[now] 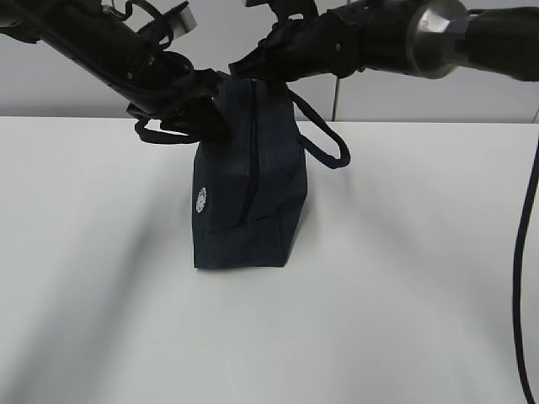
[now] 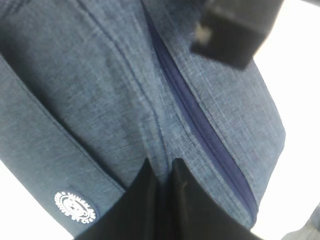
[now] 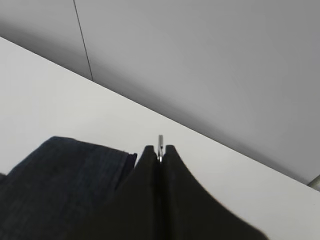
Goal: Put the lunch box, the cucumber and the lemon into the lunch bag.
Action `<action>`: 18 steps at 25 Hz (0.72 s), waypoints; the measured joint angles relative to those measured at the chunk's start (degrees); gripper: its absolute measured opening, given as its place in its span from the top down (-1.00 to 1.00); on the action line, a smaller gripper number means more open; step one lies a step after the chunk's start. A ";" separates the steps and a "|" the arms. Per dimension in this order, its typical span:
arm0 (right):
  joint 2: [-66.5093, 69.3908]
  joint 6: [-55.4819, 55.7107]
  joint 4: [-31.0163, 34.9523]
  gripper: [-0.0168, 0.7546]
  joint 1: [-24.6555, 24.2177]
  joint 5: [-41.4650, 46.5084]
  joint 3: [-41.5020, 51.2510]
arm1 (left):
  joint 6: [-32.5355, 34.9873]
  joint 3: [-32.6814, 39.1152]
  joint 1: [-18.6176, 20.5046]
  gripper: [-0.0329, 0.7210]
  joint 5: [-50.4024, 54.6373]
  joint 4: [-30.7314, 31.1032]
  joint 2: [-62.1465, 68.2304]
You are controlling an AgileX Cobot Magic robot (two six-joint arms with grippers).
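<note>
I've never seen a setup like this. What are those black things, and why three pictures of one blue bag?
The black things are two robot arms, each ending in a pinching tool. One picture looks across the white table; the other two come from cameras on the arms' wrists. The only object on the table is the lunch bag, zipped shut. The left tool pinches a fold of the bag's fabric. The right tool is closed on a thin silver piece at the bag's top, probably the zipper pull.

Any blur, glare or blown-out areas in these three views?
Exterior view: soft shadows on the table, lunch bag underexposed. Left wrist view: table corners blown out white, near fingers blurred. Right wrist view: fingers dark and featureless; no glare.
</note>
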 joint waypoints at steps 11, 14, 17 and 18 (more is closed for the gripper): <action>0.10 0.00 1.12 0.96 0.00 5.98 -3.21 | 6.22 -0.17 0.10 0.90 8.30 0.37 0.00; 0.07 0.00 1.12 0.96 0.00 6.67 -3.34 | 6.47 -0.17 0.10 0.90 9.46 0.37 0.00; 0.46 0.00 1.17 0.96 -0.11 7.03 -3.34 | 6.83 -0.17 0.10 0.90 10.54 0.37 0.00; 0.58 0.00 1.38 0.96 -0.20 7.07 -3.34 | 6.95 -0.17 0.10 0.90 10.81 0.37 0.00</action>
